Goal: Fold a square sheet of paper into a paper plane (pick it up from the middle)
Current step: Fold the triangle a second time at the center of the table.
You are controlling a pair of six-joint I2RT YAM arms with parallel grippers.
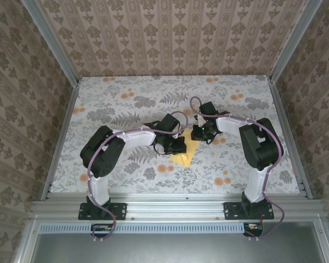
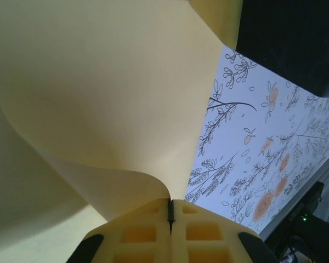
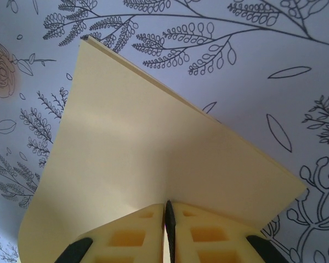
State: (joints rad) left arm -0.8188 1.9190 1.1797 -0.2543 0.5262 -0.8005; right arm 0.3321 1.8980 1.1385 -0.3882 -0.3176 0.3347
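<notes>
The square sheet of paper is pale yellow-orange and sits mid-table between my two grippers, partly lifted off the flowered cloth. My left gripper is shut on its left side. In the left wrist view the paper curls up and out from between the closed pads of that gripper. My right gripper is slightly open at the far right part. In the right wrist view the paper is doubled over, two layers showing along its upper edge, and runs into the slightly open gripper. It is a folded sheet, not a dart-shaped plane.
The flowered cloth covers the table. Metal rails stand along both sides and a bar runs along the near edge. The right arm's dark body hangs close above the paper in the left wrist view.
</notes>
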